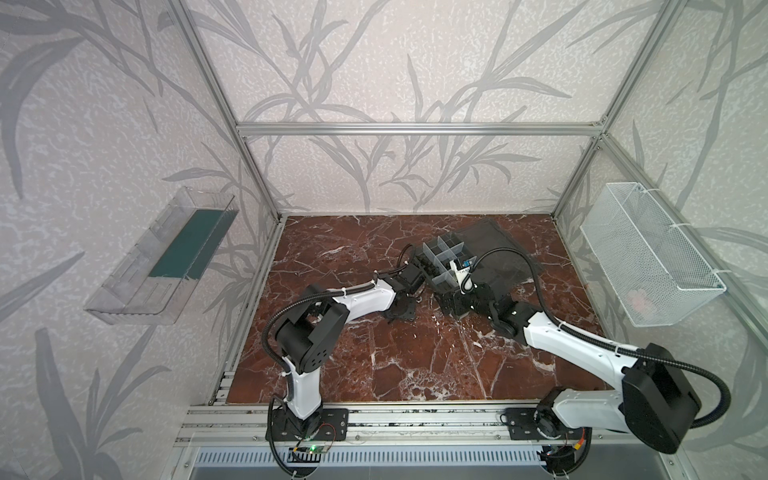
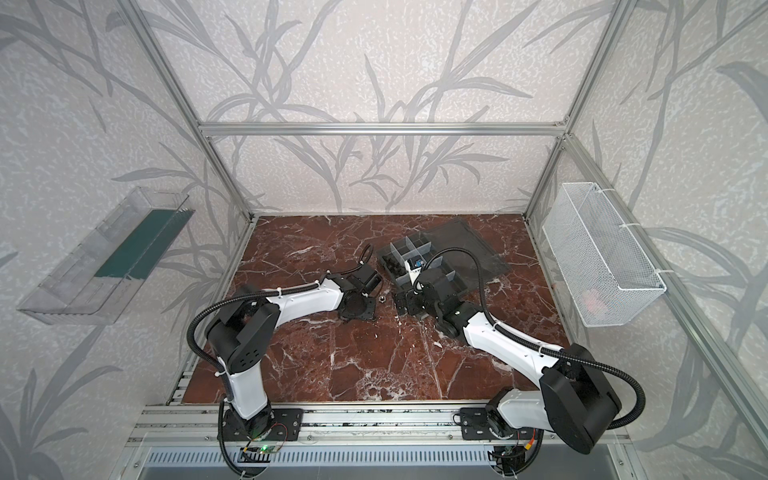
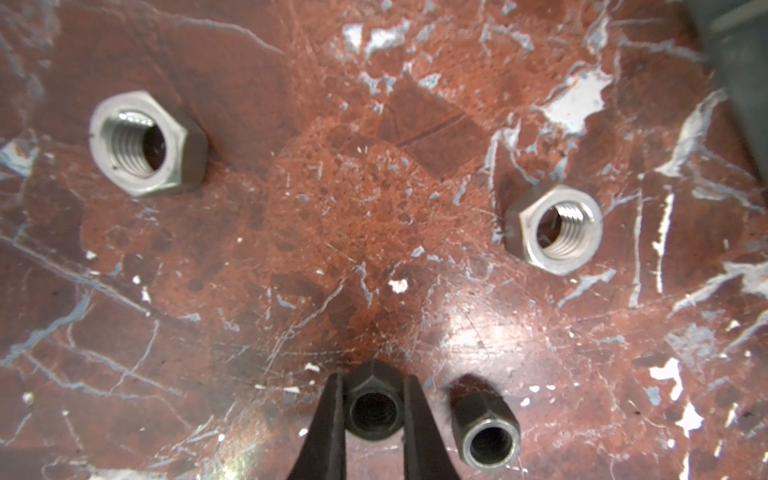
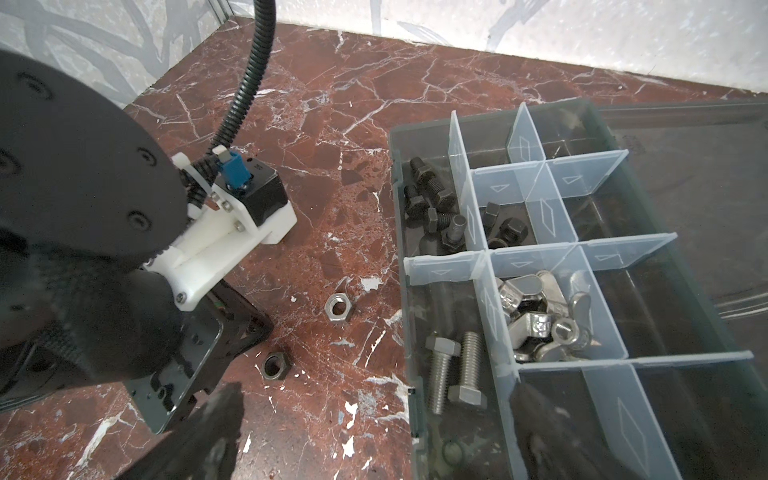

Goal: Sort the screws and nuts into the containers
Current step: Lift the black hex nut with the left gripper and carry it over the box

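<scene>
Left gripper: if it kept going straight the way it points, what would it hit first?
The left gripper, jaws closed on a dark nut, points down at the marble tabletop. It would probably press into that first, though any gap left is unclear.

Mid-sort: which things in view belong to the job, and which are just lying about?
Job: left gripper, shut on a dark nut; three loose nuts on the table; organizer box with sorted bolts and wing nuts.
Lying about: wire-mesh basket; clear tray with green base.
</scene>
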You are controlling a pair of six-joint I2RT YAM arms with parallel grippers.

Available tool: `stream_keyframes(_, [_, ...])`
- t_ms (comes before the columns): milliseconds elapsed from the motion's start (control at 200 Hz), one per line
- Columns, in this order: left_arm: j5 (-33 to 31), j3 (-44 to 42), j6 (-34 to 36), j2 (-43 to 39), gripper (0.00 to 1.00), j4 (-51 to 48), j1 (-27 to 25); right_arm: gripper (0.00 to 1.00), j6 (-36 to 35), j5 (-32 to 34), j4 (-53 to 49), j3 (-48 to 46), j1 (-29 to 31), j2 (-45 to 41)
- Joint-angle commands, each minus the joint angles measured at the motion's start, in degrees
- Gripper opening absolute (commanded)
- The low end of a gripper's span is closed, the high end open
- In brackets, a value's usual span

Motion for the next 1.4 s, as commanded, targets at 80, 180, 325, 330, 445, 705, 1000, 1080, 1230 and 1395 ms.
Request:
stream_keyframes(80, [-0.65, -0.47, 1.18, -3.55, 0.13, -0.87, -0.02, 0.99, 0.51, 0.99, 1.63, -0.83, 0.30, -1.01])
stream_keyframes(180, [-1.02, 0.14, 1.62, -4.10, 0.13, -1.05, -0.02, 0.99, 0.69, 0.91, 1.81, -0.90, 0.32, -1.06])
stream_keyframes(325, [-1.37, 1.68, 2.24, -4.43, 0.13, -1.49, -0.02, 0.99, 0.69, 1.59, 1.74, -1.15, 0.30, -1.88])
stream_keyframes(330, [-1.46, 1.76, 2.23, -4.43, 0.13, -1.49, -0.02, 0.99, 0.69, 1.64, 1.73, -1.19, 0.29, -1.88])
stream_keyframes(445, [-1.33, 4.45, 3.06, -4.45, 0.13, -2.18, -0.02, 0.99, 0.69, 2.46, 2.21, -1.87, 0.28, -3.16])
stream_keyframes(705, [0.09, 17.06, 5.53, -0.48, 0.13, -5.85, -0.02, 0.99, 1.13, 3.88, 2.95, -2.91, 0.28, -5.02])
stream_keyframes(1000, [4.08, 28.72, 5.60, 6.40, 0.13, -3.11, -0.02, 0.99, 1.22, 8.13, 4.63, -5.41, 0.04, -8.36])
stream_keyframes(1080, [5.46, 30.41, 4.84, 8.44, 0.13, -0.71, -0.02, 0.99, 1.26, 9.34, 5.84, -6.29, 0.00, -8.71])
stream_keyframes(1230, [8.40, 35.89, 4.13, 12.96, 0.13, 1.71, -0.11, 0.99, 1.39, 11.58, 7.97, -8.12, -0.32, -10.10])
stream_keyframes(1395, [11.35, 39.48, 2.47, 16.82, 0.13, 5.26, -0.11, 0.99, 1.95, 12.41, 8.55, -8.98, -1.25, -10.58])
